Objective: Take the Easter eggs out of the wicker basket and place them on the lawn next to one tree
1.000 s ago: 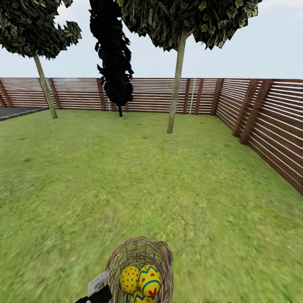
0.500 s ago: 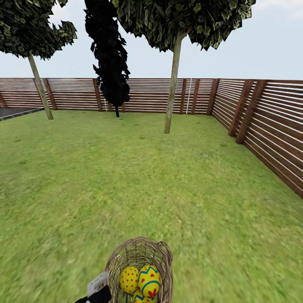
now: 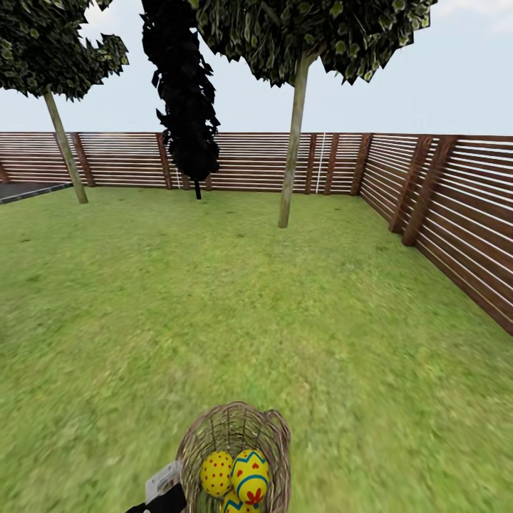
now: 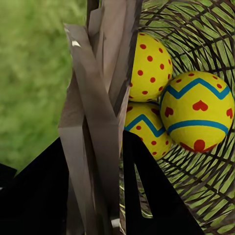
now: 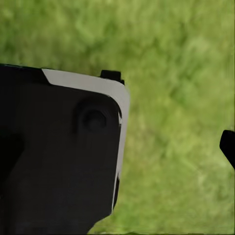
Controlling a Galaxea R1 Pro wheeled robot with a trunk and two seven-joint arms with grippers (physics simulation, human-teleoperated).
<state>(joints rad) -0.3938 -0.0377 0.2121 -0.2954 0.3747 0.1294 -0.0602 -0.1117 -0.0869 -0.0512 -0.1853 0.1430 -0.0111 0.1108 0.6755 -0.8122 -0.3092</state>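
a brown slatted fence (image 3: 442, 206) rings mottled grass (image 3: 214, 306) under pale sky (image 3: 456, 78).

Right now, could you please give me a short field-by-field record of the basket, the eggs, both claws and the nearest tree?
basket: wicker basket upright, close in front of the robot
eggs: three Easter eggs inside the basket, none out
left claw: left claw clamped on the basket's rim
right claw: right claw open over bare lawn, holding nothing
nearest tree: pale-trunked tree ahead, near the fence
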